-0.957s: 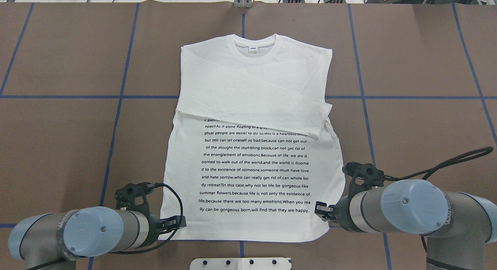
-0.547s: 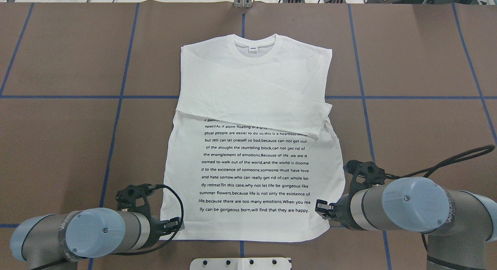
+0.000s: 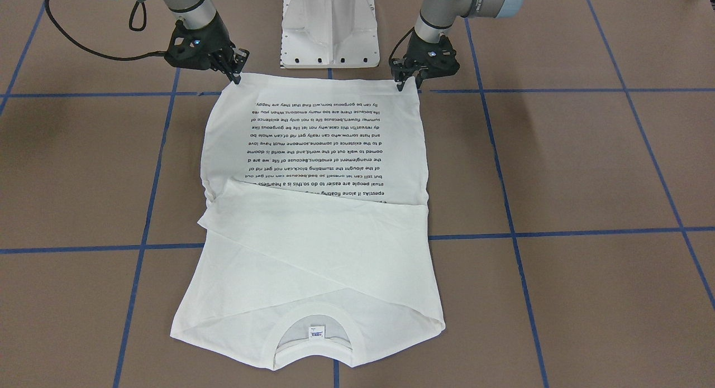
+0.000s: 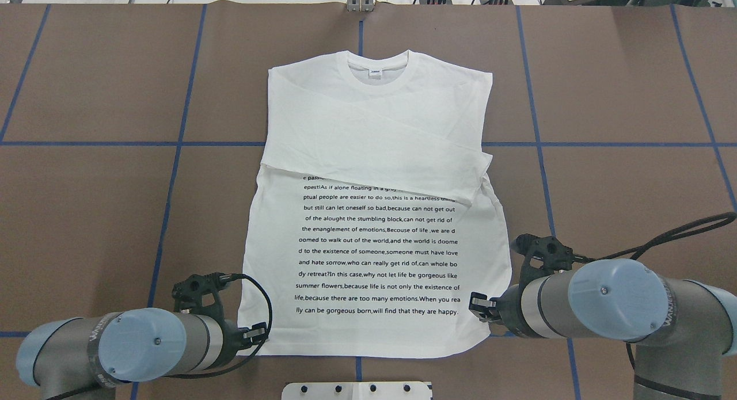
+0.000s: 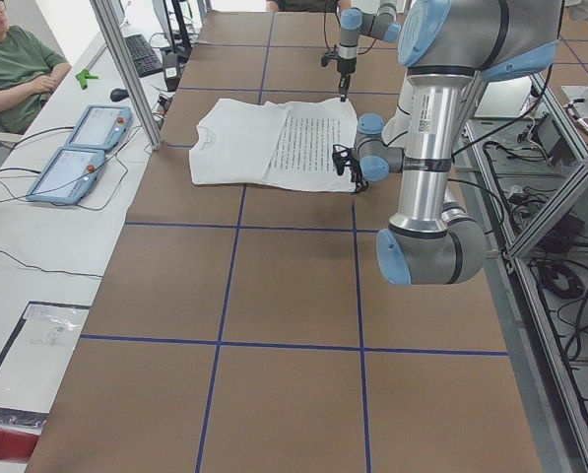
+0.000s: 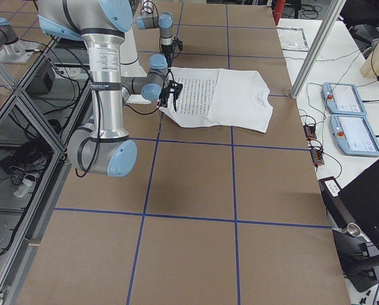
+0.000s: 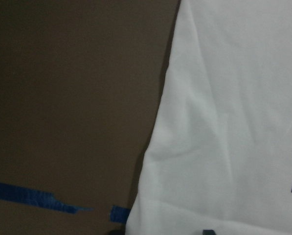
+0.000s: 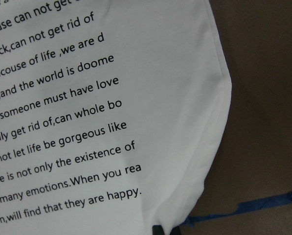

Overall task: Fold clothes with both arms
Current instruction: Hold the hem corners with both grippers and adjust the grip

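Observation:
The white long-sleeved T-shirt (image 4: 374, 244) lies flat with its collar (image 4: 377, 66) at the far side, both sleeves folded across the chest and the black text facing up. It also shows in the front-facing view (image 3: 313, 237). My left gripper (image 4: 257, 333) (image 3: 408, 85) is down at the near-left hem corner, with its fingers apart. My right gripper (image 4: 479, 308) (image 3: 239, 70) is at the near-right hem corner and is closed on the cloth. The wrist views show only cloth (image 7: 224, 122) (image 8: 111, 98), table, blue tape and fingertip edges.
The white pedestal base (image 3: 329, 30) stands just behind the hem. Blue tape lines (image 4: 173, 175) cross the brown table. A metal post (image 4: 360, 0) stands at the far edge. Two teach pendants (image 5: 82, 148) and a seated person (image 5: 18, 69) are beside the table.
Both grippers have stayed at the hem corners; the left has partly closed at the shirt's edge. The shirt has not moved.

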`<state>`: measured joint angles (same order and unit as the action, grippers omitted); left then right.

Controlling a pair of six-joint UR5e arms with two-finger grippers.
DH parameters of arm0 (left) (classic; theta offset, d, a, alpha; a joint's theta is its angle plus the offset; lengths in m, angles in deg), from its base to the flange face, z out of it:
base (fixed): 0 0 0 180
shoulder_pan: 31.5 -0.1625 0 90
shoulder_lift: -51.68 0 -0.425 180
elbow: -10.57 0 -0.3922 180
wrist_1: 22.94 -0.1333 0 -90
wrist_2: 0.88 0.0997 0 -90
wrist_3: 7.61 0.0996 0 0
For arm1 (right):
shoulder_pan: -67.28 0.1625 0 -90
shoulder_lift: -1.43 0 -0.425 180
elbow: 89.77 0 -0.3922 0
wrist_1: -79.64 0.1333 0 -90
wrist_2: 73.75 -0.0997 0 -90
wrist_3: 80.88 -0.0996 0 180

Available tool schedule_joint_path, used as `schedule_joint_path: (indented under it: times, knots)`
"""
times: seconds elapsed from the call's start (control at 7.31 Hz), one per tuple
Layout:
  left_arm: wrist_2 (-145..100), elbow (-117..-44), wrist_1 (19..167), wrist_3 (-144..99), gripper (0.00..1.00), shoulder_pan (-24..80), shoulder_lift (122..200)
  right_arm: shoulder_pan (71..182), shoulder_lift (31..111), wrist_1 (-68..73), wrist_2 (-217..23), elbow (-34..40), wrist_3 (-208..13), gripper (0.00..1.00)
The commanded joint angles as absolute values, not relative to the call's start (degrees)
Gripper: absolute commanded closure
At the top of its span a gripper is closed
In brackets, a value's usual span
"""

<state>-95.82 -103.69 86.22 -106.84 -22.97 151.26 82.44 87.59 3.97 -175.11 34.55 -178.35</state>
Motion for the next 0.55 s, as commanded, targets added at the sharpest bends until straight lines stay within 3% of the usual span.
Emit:
schedule_joint_path:
  times: [0.0,0.14,0.27,0.41]
  knots:
    - [-95.9,-104.1,86.2,-106.8,0.56,-23.0,151.3,82.6,87.7,4.0,-175.2,34.5,-178.4,1.00]
    - [-95.9,-104.3,86.2,-106.8,0.76,-22.9,151.3,82.8,87.7,4.0,-175.3,34.5,-178.4,1.00]
    - [-95.9,-104.4,86.2,-106.8,0.84,-23.0,151.3,82.8,87.7,4.0,-175.3,34.3,-178.4,1.00]
    - [-96.0,-104.4,86.3,-106.8,0.99,-23.0,151.3,82.8,87.7,4.0,-175.3,34.4,-178.4,1.00]
